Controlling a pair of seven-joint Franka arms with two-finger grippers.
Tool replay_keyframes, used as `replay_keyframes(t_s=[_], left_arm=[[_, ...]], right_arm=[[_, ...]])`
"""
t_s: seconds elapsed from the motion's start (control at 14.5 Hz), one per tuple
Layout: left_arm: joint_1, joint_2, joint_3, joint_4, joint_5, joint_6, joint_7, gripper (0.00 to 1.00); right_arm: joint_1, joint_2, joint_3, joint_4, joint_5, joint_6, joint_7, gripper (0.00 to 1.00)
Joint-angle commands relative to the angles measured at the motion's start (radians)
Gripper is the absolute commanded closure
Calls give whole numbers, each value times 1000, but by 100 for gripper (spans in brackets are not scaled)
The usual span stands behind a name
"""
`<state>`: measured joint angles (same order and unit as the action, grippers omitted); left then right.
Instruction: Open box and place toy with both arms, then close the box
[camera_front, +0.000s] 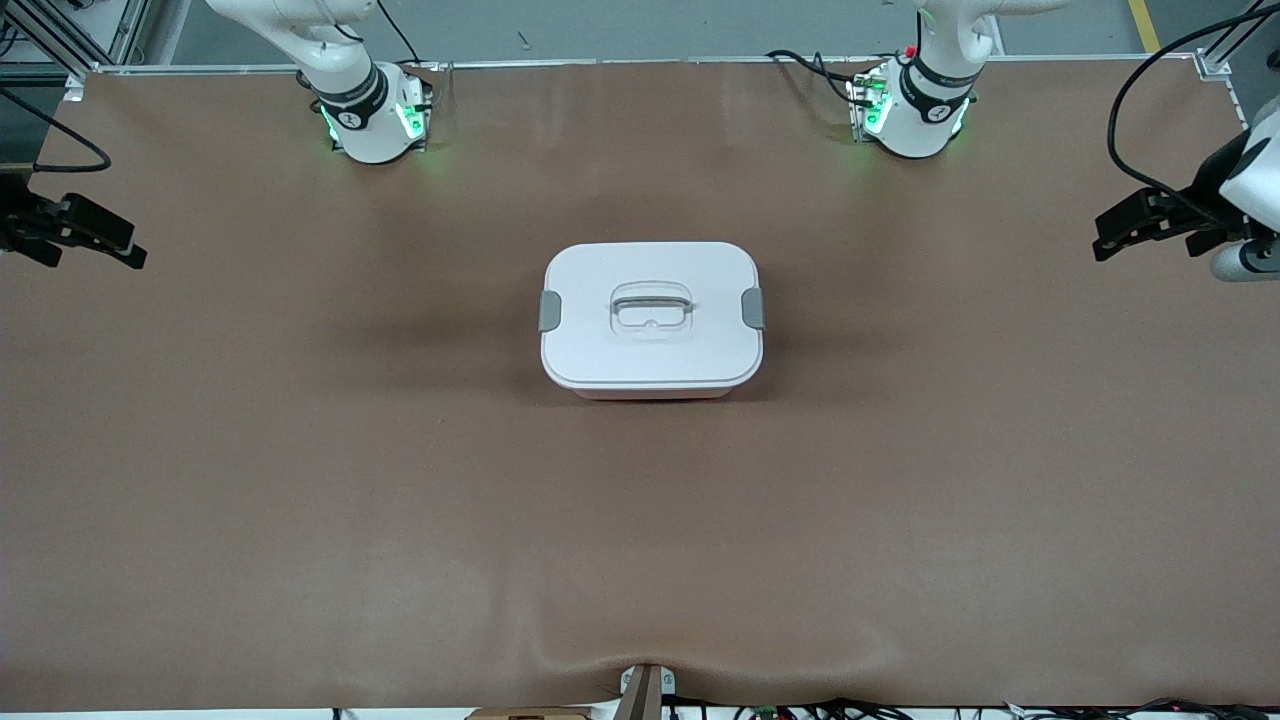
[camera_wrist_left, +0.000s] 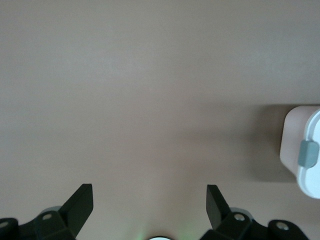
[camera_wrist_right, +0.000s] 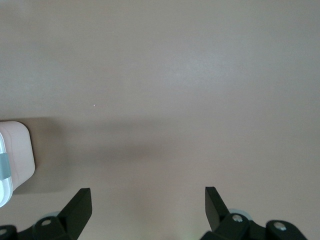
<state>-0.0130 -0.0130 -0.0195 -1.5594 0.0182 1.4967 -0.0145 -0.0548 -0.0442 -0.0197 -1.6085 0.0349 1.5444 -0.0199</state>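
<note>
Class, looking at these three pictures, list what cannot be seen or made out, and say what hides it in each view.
- Inside of the box: hidden by its shut lid in the front view.
- The toy: in no view.
- Most of the box: cut off by the edge in both wrist views.
- Left gripper and right gripper: partly cut off at the front view's edges.

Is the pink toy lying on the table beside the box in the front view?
No, only the closed box stands on the brown table; no toy is visible anywhere in that view.
</note>
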Motion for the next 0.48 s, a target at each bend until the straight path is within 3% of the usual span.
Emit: replay_keyframes(t_s=[0.0, 0.41], left_arm=[[-10, -59, 33, -36, -23, 4, 64, 0], [-15, -54, 29, -27, -15, -9, 61, 0]], right_arm=[[1, 3, 15, 21, -9, -26, 15, 0], [-4, 6, 14, 19, -7, -44, 17, 0]])
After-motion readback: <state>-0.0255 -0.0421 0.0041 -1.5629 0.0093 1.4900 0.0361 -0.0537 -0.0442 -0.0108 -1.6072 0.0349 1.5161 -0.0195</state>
